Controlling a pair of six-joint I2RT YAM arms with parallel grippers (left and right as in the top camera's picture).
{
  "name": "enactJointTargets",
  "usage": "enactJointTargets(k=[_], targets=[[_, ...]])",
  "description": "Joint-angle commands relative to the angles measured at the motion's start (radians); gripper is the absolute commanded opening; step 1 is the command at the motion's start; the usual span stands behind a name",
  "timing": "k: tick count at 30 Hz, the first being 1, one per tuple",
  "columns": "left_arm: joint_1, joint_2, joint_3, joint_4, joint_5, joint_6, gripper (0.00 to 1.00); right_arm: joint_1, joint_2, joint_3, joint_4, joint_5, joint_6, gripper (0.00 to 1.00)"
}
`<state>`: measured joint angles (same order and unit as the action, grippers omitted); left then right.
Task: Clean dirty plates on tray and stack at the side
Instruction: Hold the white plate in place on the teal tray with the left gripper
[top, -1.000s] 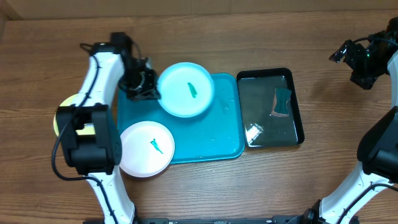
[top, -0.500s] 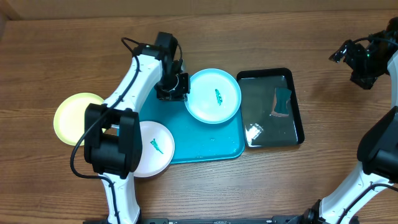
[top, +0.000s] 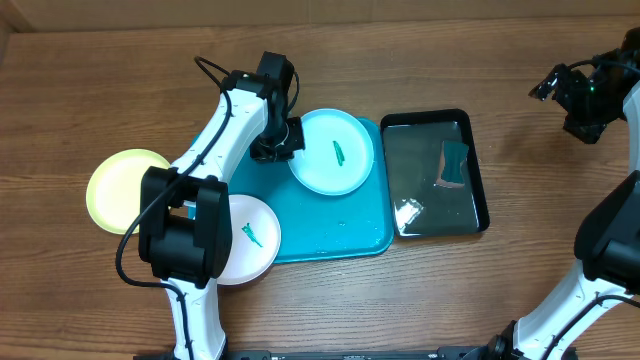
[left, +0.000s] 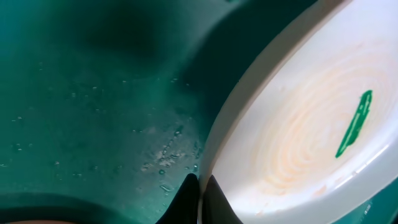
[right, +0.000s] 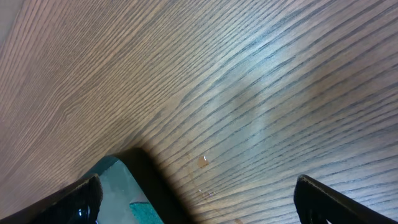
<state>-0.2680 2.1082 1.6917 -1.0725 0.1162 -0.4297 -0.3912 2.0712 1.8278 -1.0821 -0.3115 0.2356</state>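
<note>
My left gripper (top: 283, 141) is shut on the left rim of the pale blue plate (top: 336, 152), which sits over the back of the turquoise tray (top: 335, 228). In the left wrist view the black fingertips (left: 189, 198) pinch the plate's (left: 298, 130) edge, and a green smear (left: 354, 124) marks its centre. The white plate (top: 238, 238), also smeared green, rests at the tray's front left corner. The yellow-green plate (top: 122, 190) lies on the table left of the tray. My right gripper (top: 578, 98) hovers far right, open and empty (right: 198, 183).
A black tray (top: 432, 205) stands right of the turquoise one, holding water and a teal sponge (top: 455, 163). Its corner (right: 148, 177) shows in the right wrist view. The tray floor (left: 93, 93) under the held plate is wet with droplets.
My left gripper carried the pale blue plate rightward across the tray's back, then eased slightly left while the plate turned. The yellow-green plate is uncovered now. The right arm stayed still.
</note>
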Motion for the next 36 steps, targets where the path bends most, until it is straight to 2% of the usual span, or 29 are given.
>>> enactJointTargets(k=[1, 14, 36], targets=[[-0.002, 0.001, 0.012, 0.003, -0.049, -0.034, 0.04, -0.002, -0.027, 0.018, 0.004, -0.012, 0.007, 1.0], [-0.002, 0.001, 0.01, -0.002, -0.098, -0.035, 0.04, -0.002, -0.027, 0.018, 0.004, -0.012, 0.007, 1.0], [-0.001, 0.001, -0.03, 0.054, -0.102, -0.043, 0.04, -0.002, -0.027, 0.018, 0.004, -0.012, 0.007, 1.0]])
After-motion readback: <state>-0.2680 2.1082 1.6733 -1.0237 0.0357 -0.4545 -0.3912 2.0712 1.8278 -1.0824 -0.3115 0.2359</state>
